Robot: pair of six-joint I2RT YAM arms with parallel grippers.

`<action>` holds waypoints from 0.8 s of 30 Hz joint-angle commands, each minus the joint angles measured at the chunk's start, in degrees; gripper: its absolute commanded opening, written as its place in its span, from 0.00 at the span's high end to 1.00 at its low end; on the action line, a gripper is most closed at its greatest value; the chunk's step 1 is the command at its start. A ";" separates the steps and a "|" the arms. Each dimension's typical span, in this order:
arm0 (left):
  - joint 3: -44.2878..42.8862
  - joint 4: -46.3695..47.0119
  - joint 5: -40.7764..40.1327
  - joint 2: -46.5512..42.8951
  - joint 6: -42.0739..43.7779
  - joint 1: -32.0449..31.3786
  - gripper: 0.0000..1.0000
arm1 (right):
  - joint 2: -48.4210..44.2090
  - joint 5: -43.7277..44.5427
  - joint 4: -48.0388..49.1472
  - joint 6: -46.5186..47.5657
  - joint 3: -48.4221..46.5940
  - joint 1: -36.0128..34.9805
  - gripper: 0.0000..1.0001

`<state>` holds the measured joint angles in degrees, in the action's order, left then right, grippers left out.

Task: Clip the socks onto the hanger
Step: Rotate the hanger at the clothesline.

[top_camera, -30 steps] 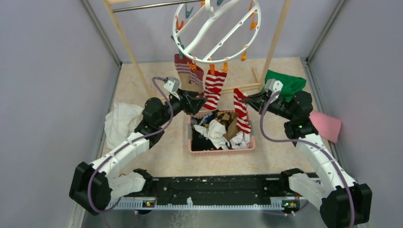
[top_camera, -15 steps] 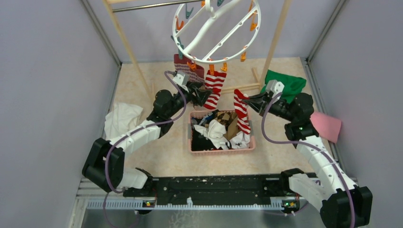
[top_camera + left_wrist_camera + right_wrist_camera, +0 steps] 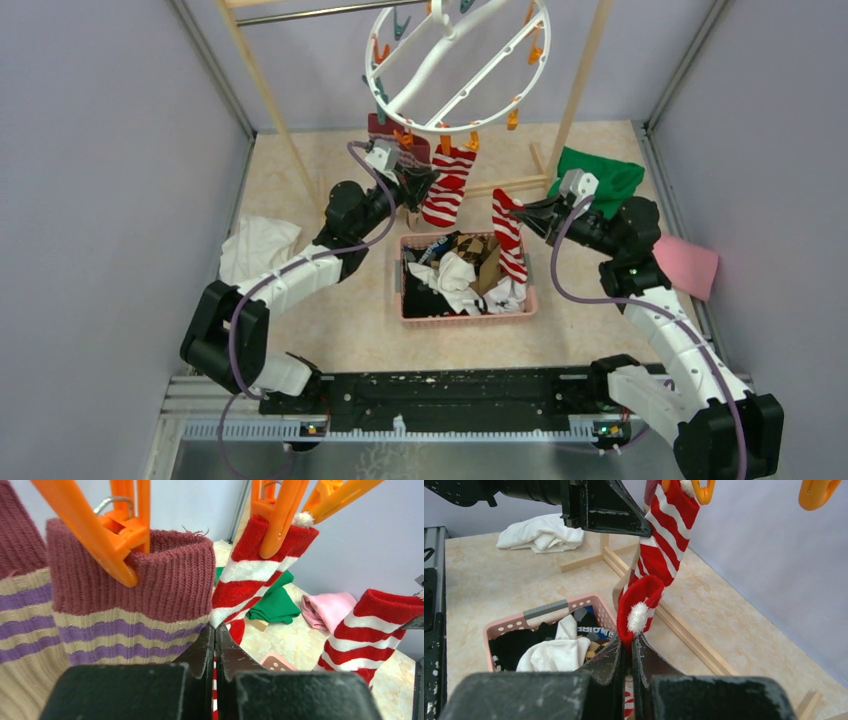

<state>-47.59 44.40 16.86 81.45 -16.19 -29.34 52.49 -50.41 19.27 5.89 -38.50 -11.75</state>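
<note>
Two red-and-white striped socks: pegged striped sock (image 3: 445,188) under the near rim of the round white plastic ring hanger (image 3: 455,65); loose striped sock (image 3: 508,235) lower right of the hanger, pinched in the closed right gripper (image 3: 522,212). Two maroon-cuffed tan socks (image 3: 130,595), countable only from the left wrist, under orange pegs (image 3: 107,535). Left gripper (image 3: 215,630) closed beside the pegged striped sock; hold on fabric not discernible. One pink plastic basket (image 3: 465,318) below the hanger, whole only from overhead.

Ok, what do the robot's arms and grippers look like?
The left arm and right arm have white links and black joints, each trailed by a looping purple cable. The left gripper and right gripper are black, with two tapered fingers.
</note>
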 commanded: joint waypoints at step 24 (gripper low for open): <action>-9.43 -10.41 11.35 -1.85 -1.87 21.87 1.00 | -1.29 -3.71 5.33 -3.82 1.16 0.67 1.00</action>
<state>-54.17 33.04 26.48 78.91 -17.21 -8.88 52.45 -52.64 21.10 3.57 -38.20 -11.70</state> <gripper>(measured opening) 0.006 0.015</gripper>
